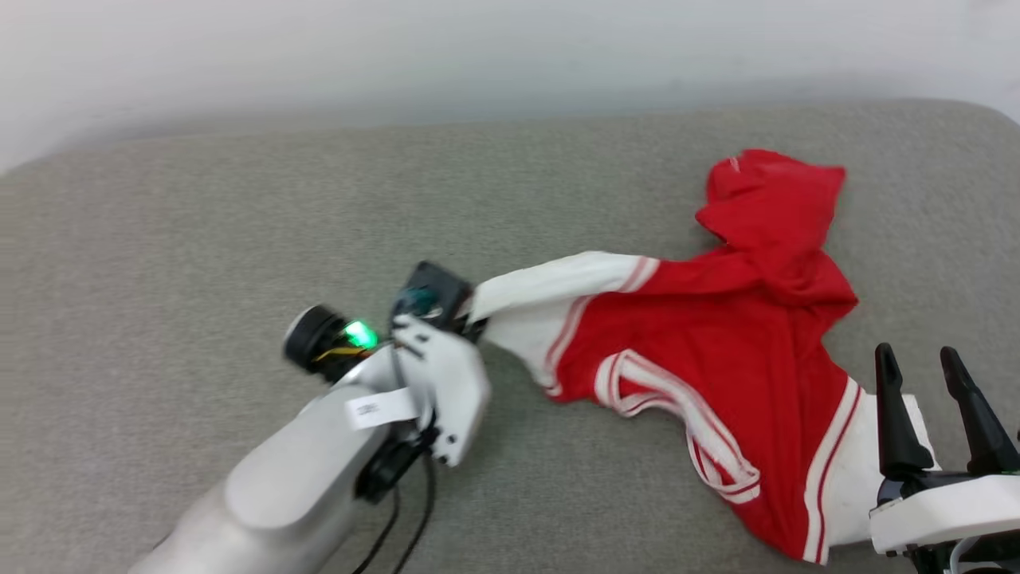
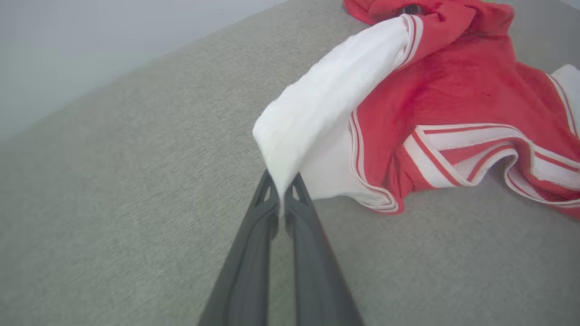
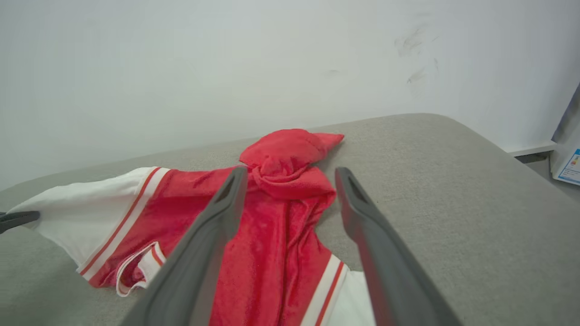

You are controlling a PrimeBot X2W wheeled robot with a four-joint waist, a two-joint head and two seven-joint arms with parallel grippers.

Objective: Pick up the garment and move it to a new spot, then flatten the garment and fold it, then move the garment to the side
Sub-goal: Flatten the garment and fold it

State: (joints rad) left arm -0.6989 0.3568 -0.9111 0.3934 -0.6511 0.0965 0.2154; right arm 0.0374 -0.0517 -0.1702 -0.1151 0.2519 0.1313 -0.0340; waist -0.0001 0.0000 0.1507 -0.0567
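Observation:
The garment [image 1: 717,335], a red jersey shirt with white sleeves and red-and-white stripe trim, lies crumpled on the right half of the grey padded surface [image 1: 199,223]. My left gripper [image 1: 472,311] is shut on the tip of one white sleeve [image 2: 312,117], which is lifted and stretched out to the left. In the left wrist view the two dark fingers [image 2: 253,235] pinch the sleeve's edge. My right gripper [image 1: 932,367] stands open at the lower right, over the garment's other white sleeve [image 1: 849,478], touching nothing. The garment [image 3: 281,217] shows between its spread fingers [image 3: 208,226].
A pale wall [image 3: 226,68] runs behind the grey surface. The surface's rounded right edge [image 3: 498,149] drops off toward a floor with a white object [image 3: 568,167]. Bare grey surface spreads to the left [image 2: 113,203] of the garment.

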